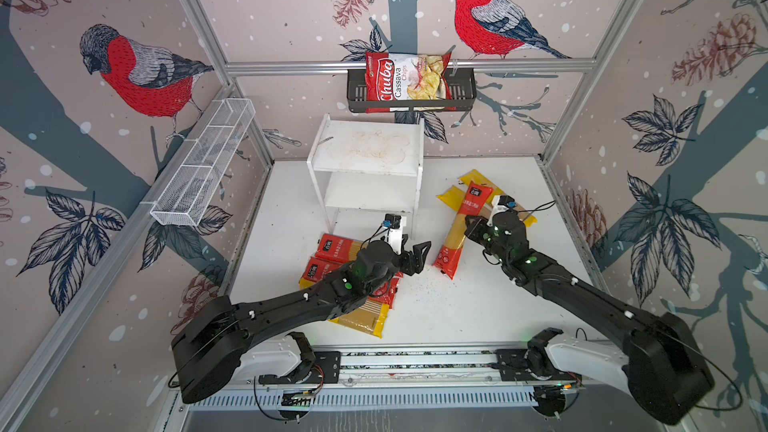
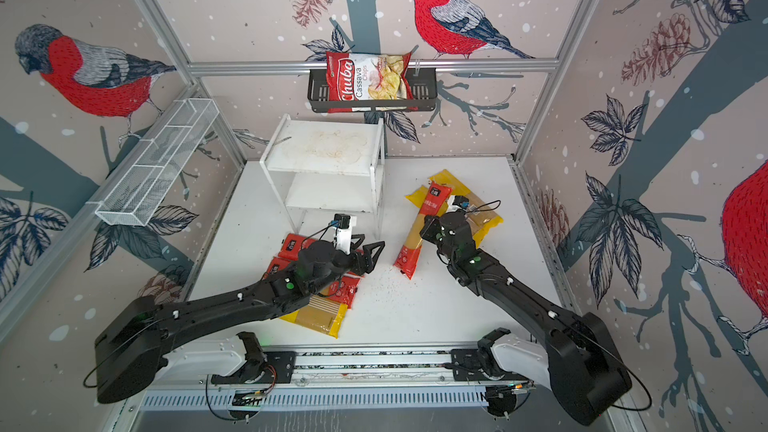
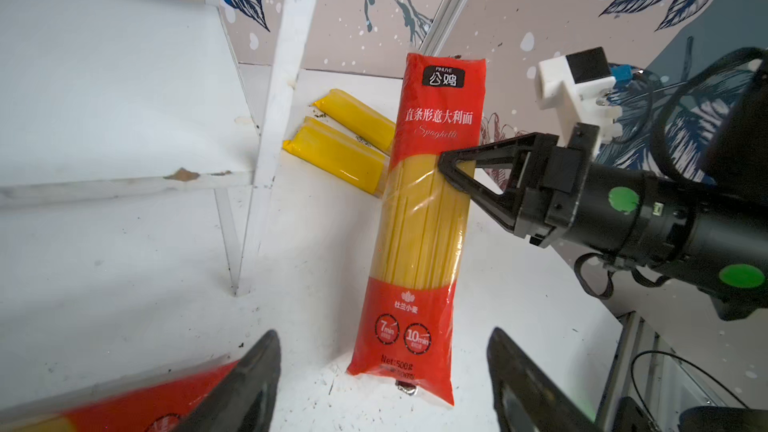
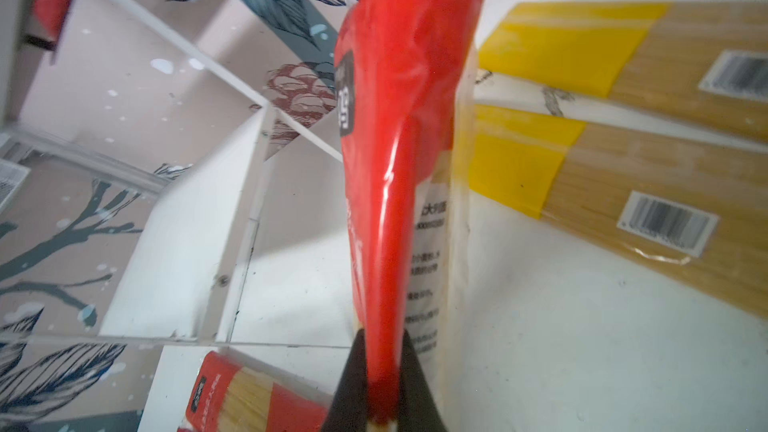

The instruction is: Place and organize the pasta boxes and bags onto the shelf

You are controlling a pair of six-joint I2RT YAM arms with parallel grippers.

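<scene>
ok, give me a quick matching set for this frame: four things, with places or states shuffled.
Things:
1. Cassava Chips bag
2. red-ended packet on the right
3. left gripper
4. shelf

States:
A. open, holding nothing
B. in the black wall basket
C. no packets on it
D. pinched in the right gripper

Pairs: 1-B, 2-D, 3-A, 4-C

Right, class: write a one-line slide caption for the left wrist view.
Right gripper pinches a red-ended spaghetti packet beside the shelf, with the left gripper open nearby.
</scene>
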